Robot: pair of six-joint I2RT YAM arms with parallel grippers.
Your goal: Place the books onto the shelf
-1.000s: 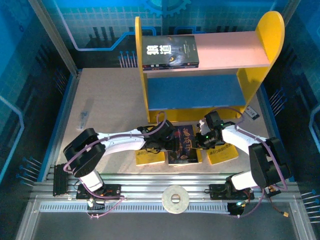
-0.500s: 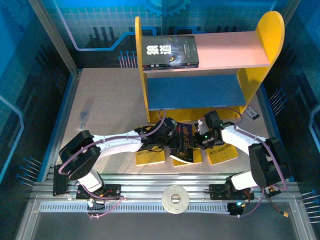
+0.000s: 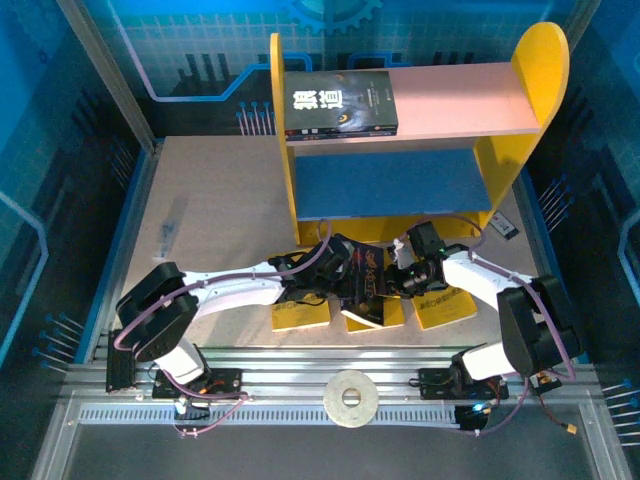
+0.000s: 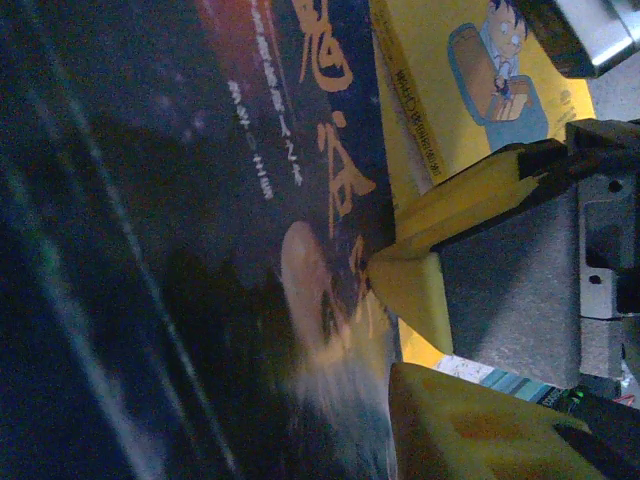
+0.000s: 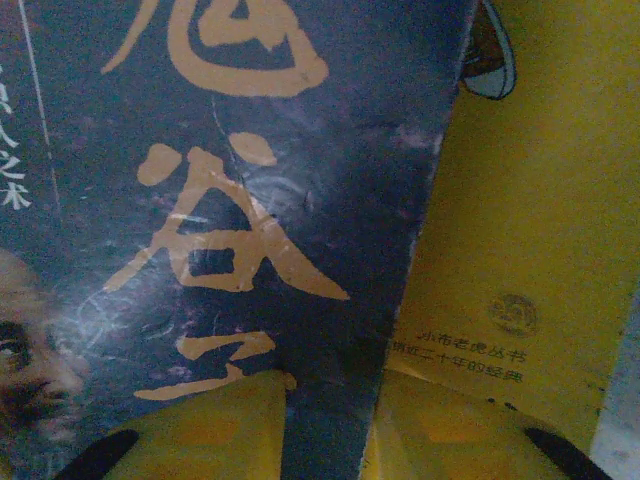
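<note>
Top external view: the shelf (image 3: 545, 60) holds one wolf book (image 3: 340, 103) flat at the left of its pink upper board, white 狼道 on the cover. On the table (image 3: 220, 200) before it, the dark book (image 3: 370, 292), orange 鬼谷 on its cover, sits between the left yellow book (image 3: 300, 316) and the right yellow book (image 3: 447, 306), which bears small Chinese print under a round emblem. The right gripper (image 5: 325, 440) is at the dark book's right edge with its yellow fingers part open; the left gripper (image 3: 347, 283) is at its left edge, and I cannot tell its grip.
</note>
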